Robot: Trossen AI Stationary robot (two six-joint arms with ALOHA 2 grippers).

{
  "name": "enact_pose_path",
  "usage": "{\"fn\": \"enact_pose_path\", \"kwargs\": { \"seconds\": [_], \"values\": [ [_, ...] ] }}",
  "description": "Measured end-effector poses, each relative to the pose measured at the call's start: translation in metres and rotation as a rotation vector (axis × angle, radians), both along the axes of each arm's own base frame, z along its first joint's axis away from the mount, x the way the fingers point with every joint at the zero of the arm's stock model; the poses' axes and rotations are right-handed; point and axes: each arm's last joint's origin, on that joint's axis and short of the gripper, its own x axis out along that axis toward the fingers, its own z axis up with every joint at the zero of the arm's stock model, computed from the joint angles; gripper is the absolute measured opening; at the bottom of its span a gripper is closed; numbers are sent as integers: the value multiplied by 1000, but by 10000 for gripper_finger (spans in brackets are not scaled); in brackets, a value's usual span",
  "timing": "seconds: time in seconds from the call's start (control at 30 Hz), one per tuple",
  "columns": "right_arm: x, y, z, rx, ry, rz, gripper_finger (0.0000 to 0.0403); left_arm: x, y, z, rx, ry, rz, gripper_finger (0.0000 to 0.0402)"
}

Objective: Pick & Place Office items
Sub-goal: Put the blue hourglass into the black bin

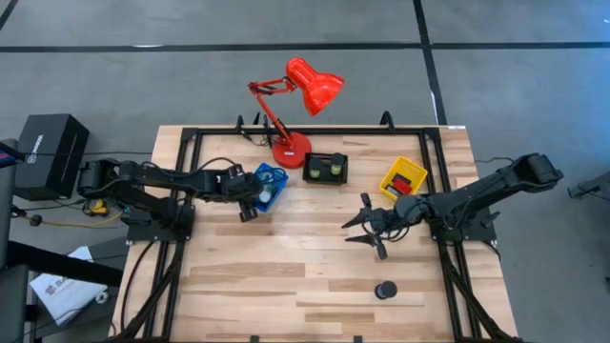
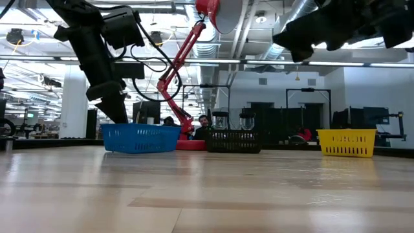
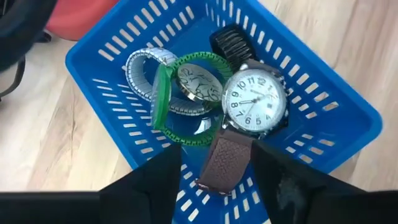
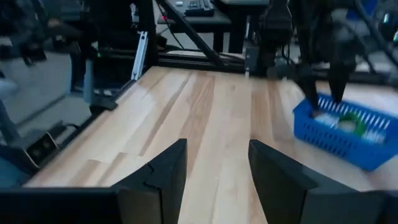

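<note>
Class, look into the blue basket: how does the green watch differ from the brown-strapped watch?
The green watch has a bright green band and a patterned dial with no numbers; the brown-strapped watch has a woven brown strap and a white dial with black numerals. The green watch's dial looks smaller than the brown-strapped watch's. The brown-strapped watch lies face up inside the blue basket; the green one stands on its side.

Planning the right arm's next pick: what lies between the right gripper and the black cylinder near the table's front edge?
Nothing: in the high view, only bare wood separates the right gripper from the black cylinder.
</note>
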Motion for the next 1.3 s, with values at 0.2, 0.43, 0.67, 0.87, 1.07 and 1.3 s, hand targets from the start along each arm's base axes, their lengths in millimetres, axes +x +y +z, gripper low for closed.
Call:
{"fn": "enact_pose_path", "kwargs": {
  "seconds": [0.2, 0.43, 0.67, 0.87, 1.07, 1.3],
  "values": [
    [17, 0, 8, -5, -7, -10, 165, 8, 0, 11, 3, -58, 8, 204],
    [34, 7, 11, -156, 87, 131, 206, 25, 3, 28, 25, -242, 9, 190],
    [32, 16, 37, -231, 212, 195, 245, 30, 3, 32, -25, -331, 47, 169],
    [12, 24, 64, -192, 316, 225, 237, 31, 0, 32, -152, -408, 175, 156],
    [-9, 27, 81, -156, 320, 247, 228, 35, -11, 35, -216, -451, 118, 149],
    [-35, 28, 80, -93, 295, 267, 227, 41, -25, 40, -227, -514, 49, 150]
  ]
}}
